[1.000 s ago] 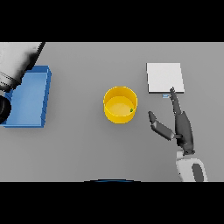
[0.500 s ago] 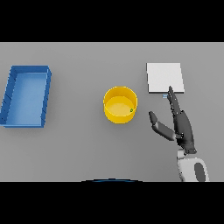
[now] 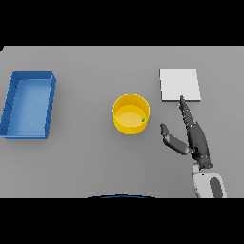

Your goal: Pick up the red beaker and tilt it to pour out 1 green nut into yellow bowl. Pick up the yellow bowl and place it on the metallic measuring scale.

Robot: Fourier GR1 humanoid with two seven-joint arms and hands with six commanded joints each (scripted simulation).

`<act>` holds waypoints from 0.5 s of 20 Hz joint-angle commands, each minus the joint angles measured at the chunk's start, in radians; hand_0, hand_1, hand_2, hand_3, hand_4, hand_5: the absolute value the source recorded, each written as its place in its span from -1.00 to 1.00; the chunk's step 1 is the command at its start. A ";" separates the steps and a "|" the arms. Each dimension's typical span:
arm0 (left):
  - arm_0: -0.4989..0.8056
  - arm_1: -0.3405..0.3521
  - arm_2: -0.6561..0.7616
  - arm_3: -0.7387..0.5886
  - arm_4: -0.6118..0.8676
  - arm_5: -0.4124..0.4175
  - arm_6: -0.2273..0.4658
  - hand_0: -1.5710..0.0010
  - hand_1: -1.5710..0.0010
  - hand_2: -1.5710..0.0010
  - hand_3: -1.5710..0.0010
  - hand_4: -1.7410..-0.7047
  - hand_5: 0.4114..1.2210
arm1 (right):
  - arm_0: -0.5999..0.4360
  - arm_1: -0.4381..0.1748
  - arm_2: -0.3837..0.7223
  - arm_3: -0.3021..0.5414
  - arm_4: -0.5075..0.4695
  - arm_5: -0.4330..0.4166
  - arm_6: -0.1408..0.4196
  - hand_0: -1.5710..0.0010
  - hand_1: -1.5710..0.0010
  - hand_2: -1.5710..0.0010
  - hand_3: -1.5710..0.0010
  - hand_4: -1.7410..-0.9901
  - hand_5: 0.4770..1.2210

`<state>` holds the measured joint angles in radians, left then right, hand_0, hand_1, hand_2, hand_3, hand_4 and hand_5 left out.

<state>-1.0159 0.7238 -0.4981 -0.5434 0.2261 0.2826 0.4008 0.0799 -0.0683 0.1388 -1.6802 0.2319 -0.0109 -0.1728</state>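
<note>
The yellow bowl [image 3: 131,114] stands upright near the middle of the table, with one small green nut [image 3: 143,120] inside by its right wall. To the upper right lies the flat metallic measuring scale [image 3: 179,85]. My right hand [image 3: 193,136] is open just right of the bowl, fingers straight toward the scale's front edge and thumb spread toward the bowl, not touching it. No red beaker shows in the head view. My left hand is out of the picture.
A blue tray [image 3: 9,106] with raised walls sits at the far left of the grey table [image 3: 86,157].
My left arm, seen over the blue tray at the upper left one second ago, has gone out of view. The right hand has drifted slightly lower and to the left. The bowl stays put.
</note>
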 commanded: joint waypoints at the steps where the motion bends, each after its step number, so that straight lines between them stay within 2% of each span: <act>1: 0.048 0.017 -0.007 -0.074 0.017 0.035 0.037 -1.00 -1.00 -1.00 -0.75 -1.00 1.00 | -0.007 0.002 0.000 0.004 0.006 -0.007 0.006 1.00 1.00 1.00 1.00 0.44 -0.38; 5: 0.215 0.054 -0.028 -0.298 0.098 0.162 0.118 -1.00 -1.00 -1.00 -0.77 -1.00 1.00 | -0.030 -0.009 -0.016 0.023 0.000 -0.008 0.020 1.00 1.00 1.00 1.00 0.44 -0.40; 6: 0.251 0.060 -0.038 -0.345 0.114 0.189 0.139 -1.00 -1.00 -1.00 -0.78 -1.00 1.00 | -0.020 -0.016 -0.019 0.014 -0.006 -0.004 0.005 1.00 1.00 1.00 1.00 0.44 -0.41; 9: 0.312 0.070 -0.073 -0.420 0.143 0.242 0.177 -1.00 -1.00 -1.00 -0.76 -1.00 1.00 | -0.017 0.000 -0.012 0.018 -0.003 -0.010 0.001 1.00 1.00 1.00 1.00 0.48 -0.44; 10: 0.335 0.082 -0.083 -0.454 0.155 0.259 0.188 -1.00 -1.00 -1.00 -0.76 -1.00 0.82 | -0.027 0.004 -0.010 0.015 -0.007 -0.008 0.011 1.00 1.00 1.00 1.00 0.50 -0.44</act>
<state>-0.6807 0.8054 -0.5814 -0.9976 0.3835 0.5424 0.5876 0.0529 -0.0643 0.1284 -1.6653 0.2245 -0.0189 -0.1627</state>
